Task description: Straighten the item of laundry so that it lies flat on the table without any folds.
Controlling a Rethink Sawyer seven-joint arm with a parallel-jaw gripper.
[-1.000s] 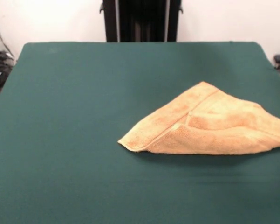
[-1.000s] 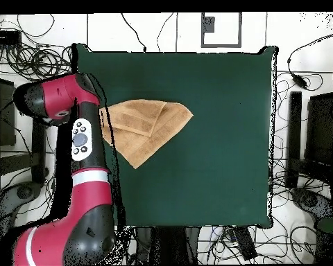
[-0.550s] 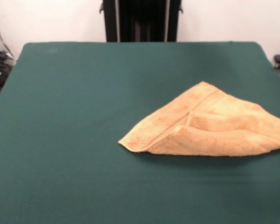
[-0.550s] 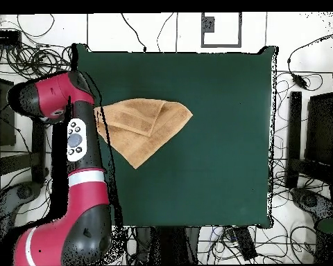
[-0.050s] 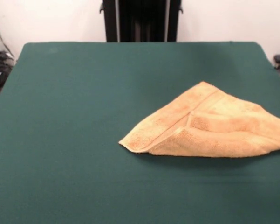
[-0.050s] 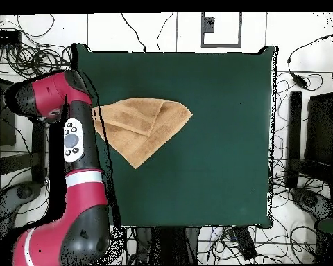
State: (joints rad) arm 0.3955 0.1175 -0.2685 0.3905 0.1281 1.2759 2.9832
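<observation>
Shows one orange-tan terry towel [image 5: 209, 126] folded over itself into a rough triangle, not spread flat. In the front view, comes to a blunt peak at the top and a narrow rounded corner at lower left, and runs right as far as the frame edge. Carries a woven border band running diagonally from the lower-left corner up toward the peak. Has a second layer doubled over along the lower edge, forming a thick raised fold with a short seam line where the layers meet. Casts a thin shadow along the lower edge.

Rests on the dark green desk [image 5: 84, 116], in the right half of the front view, at mid height. In the overhead view, places the towel [image 6: 145, 125] in the upper left part of the desk [image 6: 225, 166], with one corner pointing down, one pointing right, and the left corner at the desk's left edge.

Shows only the red and black arm [image 6: 75, 159] in the overhead view, lying along the desk's left edge at the left of the frame. Puts the towel's left corner just beside the arm's upper section; contact cannot be told. Does not show the pincer in either view, so neither its opening nor its exact place relative to the towel can be told.
</observation>
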